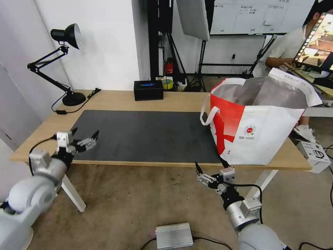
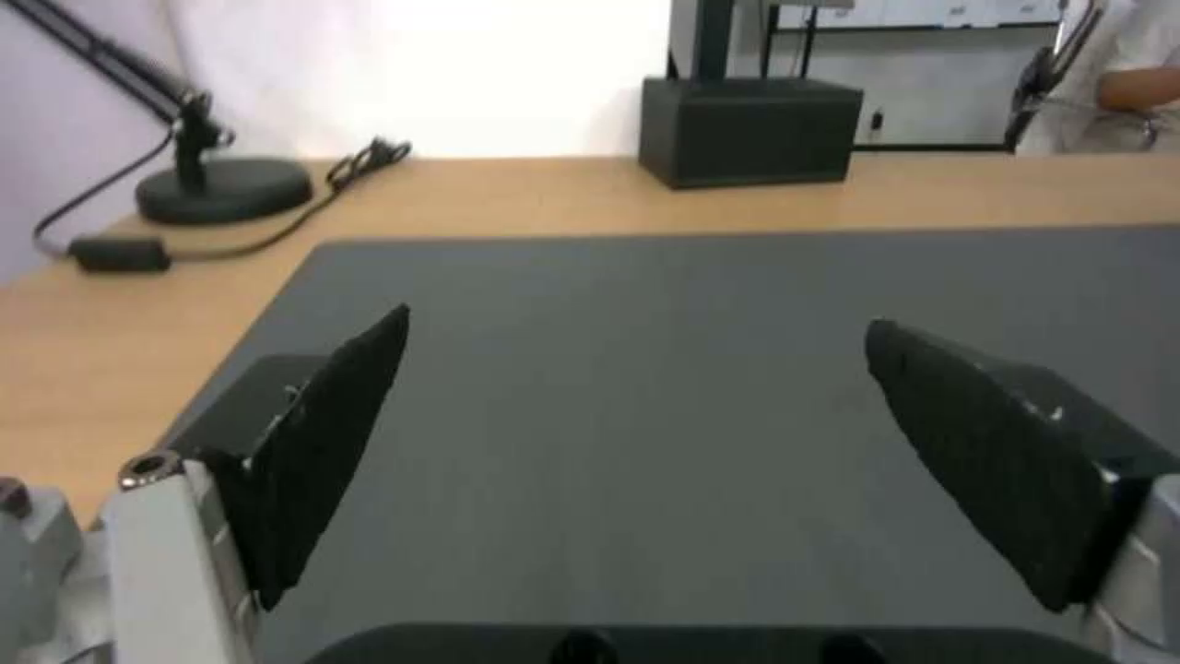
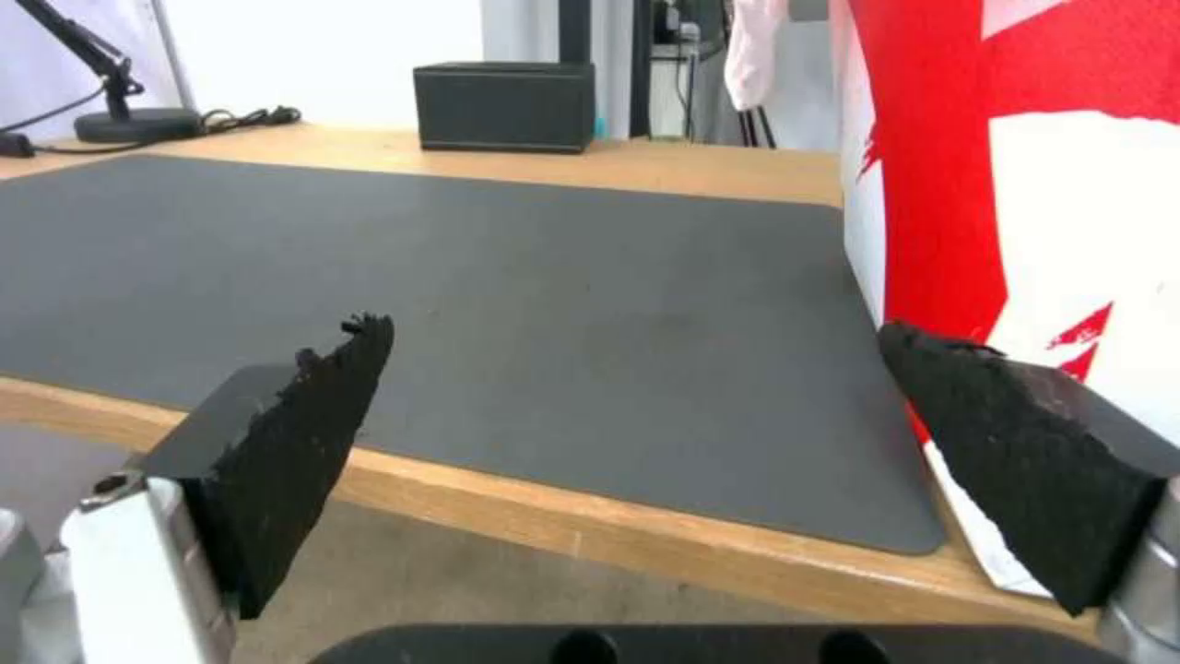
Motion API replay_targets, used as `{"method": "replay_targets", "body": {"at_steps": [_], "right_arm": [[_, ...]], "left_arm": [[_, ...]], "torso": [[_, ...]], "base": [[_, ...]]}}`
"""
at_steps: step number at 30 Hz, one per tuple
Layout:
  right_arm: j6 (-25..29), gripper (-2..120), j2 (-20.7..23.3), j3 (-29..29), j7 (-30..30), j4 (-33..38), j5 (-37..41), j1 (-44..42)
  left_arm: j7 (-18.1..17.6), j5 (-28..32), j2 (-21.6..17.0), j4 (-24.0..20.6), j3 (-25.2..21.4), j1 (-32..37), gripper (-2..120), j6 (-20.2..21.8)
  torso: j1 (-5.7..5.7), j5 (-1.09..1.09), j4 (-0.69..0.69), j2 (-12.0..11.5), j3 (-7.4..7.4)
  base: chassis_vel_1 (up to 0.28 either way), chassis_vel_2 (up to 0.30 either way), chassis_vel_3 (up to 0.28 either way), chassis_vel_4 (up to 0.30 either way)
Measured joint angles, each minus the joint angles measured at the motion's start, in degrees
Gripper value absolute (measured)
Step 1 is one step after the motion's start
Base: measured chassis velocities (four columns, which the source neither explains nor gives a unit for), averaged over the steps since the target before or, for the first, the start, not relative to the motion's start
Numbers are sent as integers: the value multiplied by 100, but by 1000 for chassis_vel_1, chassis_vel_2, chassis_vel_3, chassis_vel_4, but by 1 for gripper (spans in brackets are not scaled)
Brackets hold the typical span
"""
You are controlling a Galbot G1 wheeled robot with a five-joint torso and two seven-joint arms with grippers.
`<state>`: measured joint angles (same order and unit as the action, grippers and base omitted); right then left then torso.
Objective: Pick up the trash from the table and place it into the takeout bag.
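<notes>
The fingers (image 2: 332,433) of the left gripper (image 1: 84,136) are spread wide apart with nothing between them, and the fingers (image 3: 295,433) of the right gripper (image 1: 210,167) are likewise parted and empty; the pads are seen to be black, wedge-shaped and rough-textured, those of the right one frayed along the edge.

The desk (image 1: 114,100) is formed of a long, smooth light-wood top carried on white legs. Most of its middle is covered by a large, flat, dark grey rectangular mat (image 1: 145,135) with a matte surface, which reaches almost to the near edge. At the right end of the desk the takeout bag (image 1: 256,135) is stood upright, partly on the mat's right edge; it is a big, soft-sided tote in red and white, lined with crinkled silver foil, fitted with white loop handles and marked with a small round logo. Its mouth is held open.

At the far left corner a black desk lamp (image 1: 64,38) with a jointed arm and round base is placed, its cable trailing along the far edge. A black rectangular box (image 1: 148,90) is set at the far edge near the middle.

The left gripper is held over the near left corner of the mat. The right gripper is held just off the near edge, below the bag's lower left corner.
</notes>
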<state>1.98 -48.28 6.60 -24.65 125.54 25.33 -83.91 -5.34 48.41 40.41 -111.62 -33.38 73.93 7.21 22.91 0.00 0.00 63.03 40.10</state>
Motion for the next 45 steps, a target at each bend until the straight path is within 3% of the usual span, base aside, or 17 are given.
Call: {"method": "replay_targets", "body": {"at_steps": [6, 12, 21, 45], "right_arm": [[0, 100, 0, 0, 0, 0, 0, 0], [0, 100, 0, 0, 0, 0, 0, 0], [0, 100, 0, 0, 0, 0, 0, 0], [1, 100, 0, 0, 0, 0, 0, 0]], "left_arm": [[289, -502, 537, -37, -612, 1203, 100, -454], [385, -731, 843, -113, -796, 1721, 100, -653], [439, -783, 1034, -52, -771, 1836, 100, -758], [465, -775, 1031, -49, -850, 1913, 100, -734]], "torso": [[0, 0, 1, 0, 0], [0, 0, 1, 0, 0], [1, 0, 0, 0, 0], [1, 0, 0, 0, 1]], "base": [[0, 0, 0, 0], [0, 0, 0, 0], [0, 0, 0, 0], [0, 0, 0, 0]]}}
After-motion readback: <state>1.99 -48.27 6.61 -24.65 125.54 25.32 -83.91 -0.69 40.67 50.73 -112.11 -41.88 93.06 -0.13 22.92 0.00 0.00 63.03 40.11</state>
